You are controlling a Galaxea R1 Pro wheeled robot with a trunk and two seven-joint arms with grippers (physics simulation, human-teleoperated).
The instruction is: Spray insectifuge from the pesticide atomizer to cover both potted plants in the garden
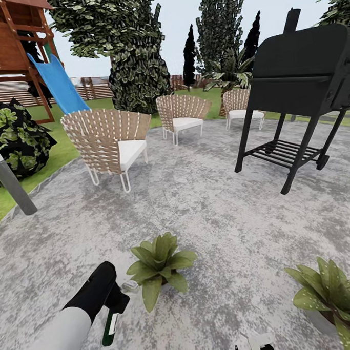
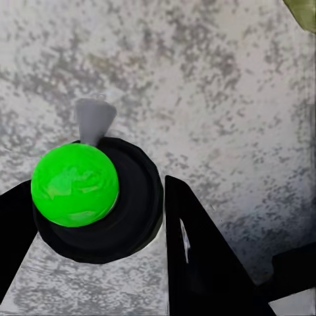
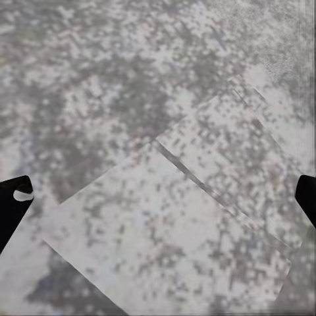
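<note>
My left gripper (image 1: 115, 304) is shut on the pesticide atomizer (image 1: 108, 330), low over the paved patio (image 1: 212, 204). Its dark green body hangs below my hand, and its pale nozzle (image 1: 130, 286) points at the nearer potted plant (image 1: 159, 265), almost touching the leaves. In the left wrist view the atomizer (image 2: 76, 184) sits between my black fingers (image 2: 197, 257), its grey nozzle (image 2: 92, 118) aimed at the paving. The second potted plant (image 1: 332, 292) stands at the lower right. My right gripper (image 1: 256, 346) is open over bare paving (image 3: 158, 197), holding nothing.
Three wicker chairs (image 1: 111, 142) stand at the far side of the patio. A black grill (image 1: 299, 91) stands at the right. A grey bollard lamp (image 1: 11, 186) and a dark bush (image 1: 14, 137) are at the left edge. A blue slide (image 1: 60, 86) is behind them.
</note>
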